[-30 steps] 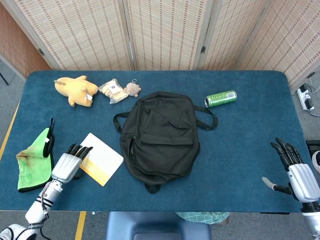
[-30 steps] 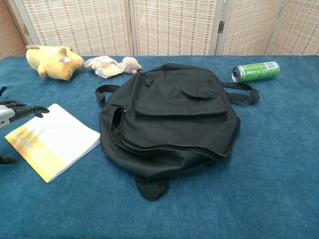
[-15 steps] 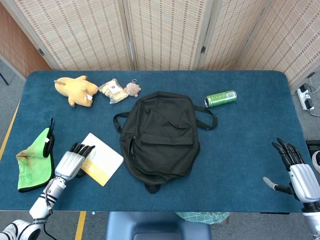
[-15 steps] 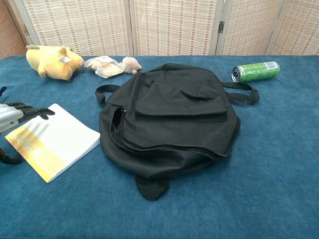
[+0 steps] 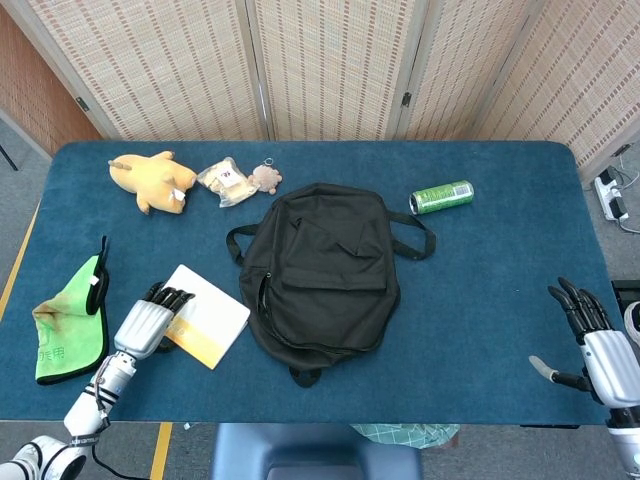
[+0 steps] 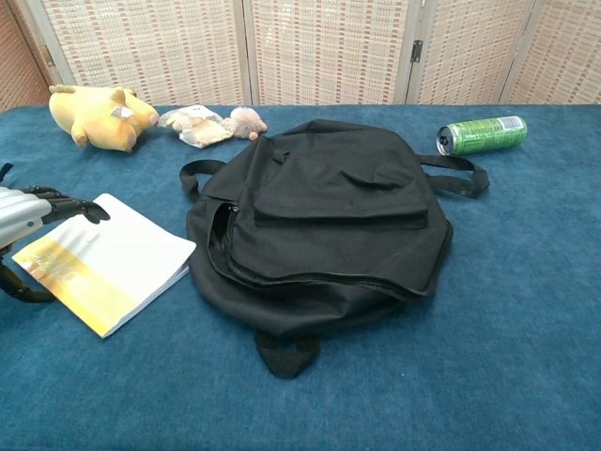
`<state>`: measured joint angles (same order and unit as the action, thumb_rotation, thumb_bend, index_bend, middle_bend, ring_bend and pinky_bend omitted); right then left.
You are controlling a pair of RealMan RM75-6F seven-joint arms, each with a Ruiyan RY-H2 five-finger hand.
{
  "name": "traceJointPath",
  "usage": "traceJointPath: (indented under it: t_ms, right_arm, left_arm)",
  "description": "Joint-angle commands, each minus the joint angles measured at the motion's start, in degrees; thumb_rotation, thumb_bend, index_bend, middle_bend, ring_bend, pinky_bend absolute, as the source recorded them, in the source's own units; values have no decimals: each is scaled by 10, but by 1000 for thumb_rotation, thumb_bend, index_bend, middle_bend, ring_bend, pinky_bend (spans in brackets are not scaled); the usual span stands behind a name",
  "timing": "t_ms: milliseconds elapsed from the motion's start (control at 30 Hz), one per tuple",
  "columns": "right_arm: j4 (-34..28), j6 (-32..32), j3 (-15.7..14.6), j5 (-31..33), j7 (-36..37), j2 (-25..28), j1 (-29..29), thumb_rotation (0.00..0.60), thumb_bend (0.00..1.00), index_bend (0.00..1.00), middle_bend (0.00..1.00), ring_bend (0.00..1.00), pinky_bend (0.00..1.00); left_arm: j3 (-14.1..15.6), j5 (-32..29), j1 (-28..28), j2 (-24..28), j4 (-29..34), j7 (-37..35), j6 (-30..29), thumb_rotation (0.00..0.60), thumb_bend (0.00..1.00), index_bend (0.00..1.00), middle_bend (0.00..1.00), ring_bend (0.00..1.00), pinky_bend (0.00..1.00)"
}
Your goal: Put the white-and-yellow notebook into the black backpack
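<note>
The white-and-yellow notebook (image 5: 212, 318) (image 6: 105, 264) lies flat on the blue table, just left of the black backpack (image 5: 320, 270) (image 6: 329, 207). The backpack lies flat at the table's middle with its side zip partly open towards the notebook. My left hand (image 5: 150, 320) (image 6: 28, 209) grips the notebook's left edge, its fingers on top and the thumb curled under the near corner. My right hand (image 5: 600, 345) hovers open, fingers spread, over the table's right front corner, far from both objects; the chest view does not show it.
Along the back stand a yellow plush pig (image 5: 155, 182), a snack bag (image 5: 225, 183) and a small plush (image 5: 266, 178). A green can (image 5: 441, 197) lies right of the backpack's strap. A green cloth (image 5: 70, 320) sits at the left edge.
My left hand has slid right and closed on the notebook's edge, and the notebook has shifted a little towards the backpack. My right hand has hardly moved.
</note>
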<state>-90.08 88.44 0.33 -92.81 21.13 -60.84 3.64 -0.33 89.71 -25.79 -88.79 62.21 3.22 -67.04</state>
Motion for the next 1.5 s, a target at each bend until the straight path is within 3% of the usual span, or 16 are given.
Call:
traceJointPath:
  t_ms: [33, 267, 633, 1000, 1500]
  right_arm:
    - [1, 2, 0, 0, 1, 0, -1, 600, 227, 0, 25, 0, 0]
    - [7, 8, 1, 1, 8, -2, -6, 600, 228, 0, 24, 0, 0]
    - [13, 15, 0, -2, 16, -3, -10, 600, 227, 0, 24, 0, 0]
    - [17, 16, -1, 0, 22, -2, -14, 600, 227, 0, 25, 0, 0]
    - [13, 4, -2, 6, 16, -1, -13, 600, 227, 0, 24, 0, 0]
  left_arm:
    - [2, 2, -2, -6, -7, -8, 0, 600, 143, 227, 267, 222, 173]
    - [0, 4, -4, -24, -25, -52, -14, 600, 159, 244, 295, 240, 181]
    - [-6, 19, -1, -74, -89, -174, -69, 600, 317, 338, 375, 304, 217]
    - [-27, 13, -11, -127, -152, -224, -101, 600, 368, 345, 401, 327, 225]
    - [-40, 11, -2, -179, -235, -270, -171, 600, 350, 483, 431, 360, 247]
